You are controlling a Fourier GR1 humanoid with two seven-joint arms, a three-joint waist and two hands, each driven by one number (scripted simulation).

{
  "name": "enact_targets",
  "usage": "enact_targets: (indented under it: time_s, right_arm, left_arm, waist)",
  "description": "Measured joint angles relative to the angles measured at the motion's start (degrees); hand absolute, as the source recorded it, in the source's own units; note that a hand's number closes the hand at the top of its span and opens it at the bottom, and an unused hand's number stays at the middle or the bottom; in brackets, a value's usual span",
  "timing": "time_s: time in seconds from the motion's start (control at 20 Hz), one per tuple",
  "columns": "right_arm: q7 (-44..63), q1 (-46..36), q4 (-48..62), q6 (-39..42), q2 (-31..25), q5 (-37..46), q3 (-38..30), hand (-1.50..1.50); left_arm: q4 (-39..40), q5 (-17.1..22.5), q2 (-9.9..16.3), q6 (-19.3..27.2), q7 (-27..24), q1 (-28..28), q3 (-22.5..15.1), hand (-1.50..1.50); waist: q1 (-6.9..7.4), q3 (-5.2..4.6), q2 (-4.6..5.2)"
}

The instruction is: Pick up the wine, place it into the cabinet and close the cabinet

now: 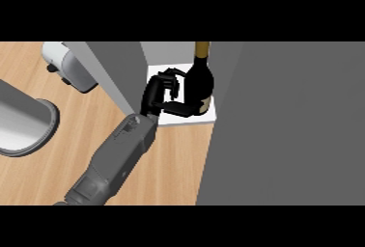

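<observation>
Gripping the wine bottle (200,83) with the left hand (158,92), at the mouth of the cabinet (118,72). Reaching in from 7 o'clock along a grey forearm (114,161) laid across the wooden counter (43,173). Closed round the dark body: fingers (168,74) curled over the far side toward 12 o'clock, thumb (179,107) hooked in low at the pale label. Nothing else held.

Lying at 3 o'clock from the palm with a gap between, that bottle. Running along the 6-to-12 line, long axis with the gold-capped neck toward 12 o'clock; standing base-down, by the look of it, on the white shelf floor (187,120). Flanked at 9 o'clock by the grey side wall and at 3 o'clock by a broad grey door panel (285,125), just beside the glass.

Showing no right hand anywhere, so only the left within reach of bottle and door.

Judging from this: placing nearly done, bottle already over the shelf. Next calling for uncurling the fingers, drawing back toward 7 o'clock without brushing the neck, then swinging the panel closed. Risking a tip if the thumb drags on the label when leaving.
</observation>
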Motion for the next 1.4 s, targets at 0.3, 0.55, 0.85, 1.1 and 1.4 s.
enact_targets:
  time_s: [0.3,0.55,0.85,1.1,1.4]
  right_arm:
    - [-2.0,1.2,0.0,0.7,-0.2,-0.5,0.0,-1.5]
    - [-3.0,1.4,0.2,1.4,-0.2,-0.9,-0.1,-1.5]
    - [-4.9,2.4,0.3,1.9,0.2,-1.3,0.2,-1.5]
    - [-6.6,3.5,0.5,2.6,0.2,-1.6,0.3,-1.5]
    - [-7.8,3.9,0.7,3.6,0.2,-2.0,0.3,-1.5]
  left_arm:
    - [7.7,0.8,-0.1,2.7,0.2,-5.6,-0.3,1.5]
    - [12.4,3.6,-0.1,2.9,-0.9,-8.5,1.5,1.5]
    - [17.9,5.1,0.0,2.1,-2.5,-11.4,4.2,1.5]
    - [21.5,5.3,0.6,3.3,-4.0,-14.0,6.1,1.5]
    - [24.9,3.9,1.3,5.5,-6.5,-16.0,6.0,-1.5]
  waist:
    - [-0.81,0.02,0.07]
    - [-1.61,0.0,0.42]
    - [-1.94,0.0,0.77]
    - [-2.53,0.02,1.03]
    - [-2.85,0.01,1.35]
